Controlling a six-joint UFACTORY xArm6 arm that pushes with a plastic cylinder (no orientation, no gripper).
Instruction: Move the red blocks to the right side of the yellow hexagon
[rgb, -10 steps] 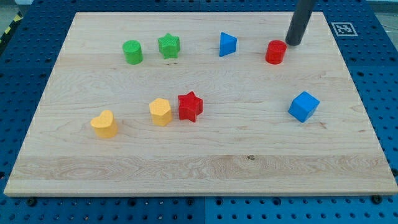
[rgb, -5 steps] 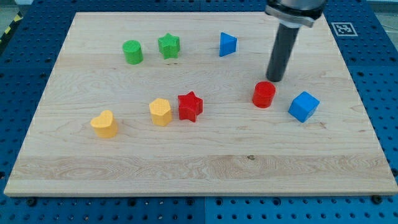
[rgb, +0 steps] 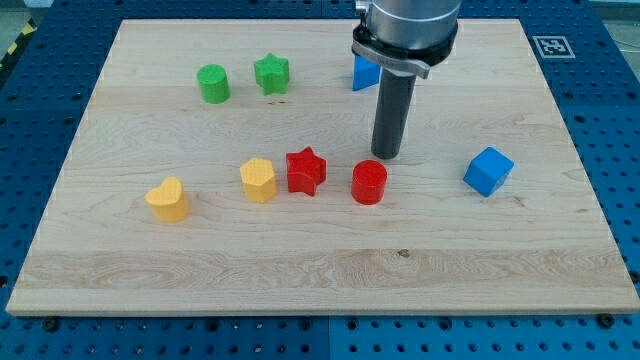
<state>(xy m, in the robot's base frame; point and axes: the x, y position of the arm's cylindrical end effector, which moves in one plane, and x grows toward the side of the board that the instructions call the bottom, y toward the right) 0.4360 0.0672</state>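
Red cylinder (rgb: 369, 182): small, rigid, likely light; slides readily on the wooden bench (rgb: 300, 270). Lies right of the red star (rgb: 306, 170), which sits just right of the yellow hexagon (rgb: 258, 179). No hand fitted; my tip (rgb: 386, 156) stands just beyond its far-right edge. Push low on its side.

You are looking down at a pale wooden board (rgb: 300, 260) that is lying flat and filling most of the view, its grain running from the view's left to the view's right, with a small dark knot showing near the view's bottom. Under it a blue perforated base (rgb: 610, 150) is showing on every side, its holes sitting in regular rows. A black-and-white square marker (rgb: 551, 45) is sitting on that base at the view's top right. A yellow-and-black striped strip (rgb: 15, 45) is peeking in at the top left. Even light is falling across the wood, casting only short, soft shadows.
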